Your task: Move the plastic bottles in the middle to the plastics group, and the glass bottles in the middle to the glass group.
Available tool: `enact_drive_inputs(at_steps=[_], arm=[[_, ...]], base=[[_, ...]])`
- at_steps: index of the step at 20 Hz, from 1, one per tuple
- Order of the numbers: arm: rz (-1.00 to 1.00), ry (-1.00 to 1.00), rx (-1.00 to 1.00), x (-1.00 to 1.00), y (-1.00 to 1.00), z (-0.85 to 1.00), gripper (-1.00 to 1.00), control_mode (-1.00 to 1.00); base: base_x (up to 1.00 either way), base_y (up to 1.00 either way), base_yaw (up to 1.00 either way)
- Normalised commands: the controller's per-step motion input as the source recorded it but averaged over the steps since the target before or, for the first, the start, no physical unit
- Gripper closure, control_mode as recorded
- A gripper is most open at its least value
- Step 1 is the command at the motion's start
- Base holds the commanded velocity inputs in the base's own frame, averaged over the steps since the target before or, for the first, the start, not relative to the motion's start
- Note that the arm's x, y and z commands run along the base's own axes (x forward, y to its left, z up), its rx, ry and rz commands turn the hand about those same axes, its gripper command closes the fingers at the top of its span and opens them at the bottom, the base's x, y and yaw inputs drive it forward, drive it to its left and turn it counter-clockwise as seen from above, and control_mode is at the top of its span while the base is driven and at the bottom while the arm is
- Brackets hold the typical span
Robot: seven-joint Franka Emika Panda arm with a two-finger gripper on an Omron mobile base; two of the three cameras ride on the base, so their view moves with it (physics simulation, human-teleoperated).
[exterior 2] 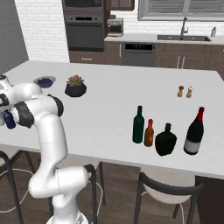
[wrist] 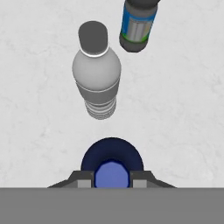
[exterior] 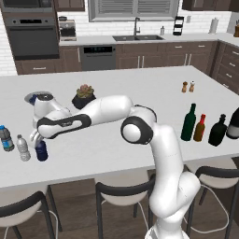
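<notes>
- White kitchen island (exterior: 116,79) carried all the bottles, with dark cabinets, an oven and a sink behind it
- At the left end of the island the blue bottle (exterior: 42,151) stood just beside the plain water bottle (exterior: 23,148), and the labelled water bottle (exterior: 5,138) was a little further left
- So the plastic part looked nearly done: the blue bottle was already at the plastics group, but the gripper (exterior: 39,140) had not let it go
- In the hand view the blue bottle (wrist: 112,164) was seen from above, its cap sitting between the two fingertips (wrist: 83,179), with the plain water bottle (wrist: 96,70) and the labelled water bottle (wrist: 138,26) in front of it
- The jaws were closed narrow on the cap or neck of the blue bottle; whether its base already touched the island I could not tell
- The glass part looked done, as I judged: the green bottle (exterior: 188,123) and the amber bottle (exterior: 200,128) stood side by side
- They were just beside the squat black bottle (exterior: 218,130), with a taller dark bottle (exterior 2: 195,132) at its other side, so no further move seemed needed for them
- A plant pot (exterior: 84,97), a blue bowl (exterior 2: 45,81) and two shakers (exterior: 188,87) also stood on the island, away from the bottles
</notes>
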Motion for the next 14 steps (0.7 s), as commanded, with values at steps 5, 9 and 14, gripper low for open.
enact_drive_inputs(at_steps=[5,9,14], arm=[[0.00,0.00,0.00,0.00,0.00,-0.10,1.00,-1.00],[0.00,0.00,0.00,0.00,0.00,-0.13,1.00,-1.00],[0.00,0.00,0.00,0.00,0.00,0.00,-1.00,-1.00]], base=[[0.00,0.00,0.00],[0.00,0.00,0.00],[0.00,0.00,0.00]])
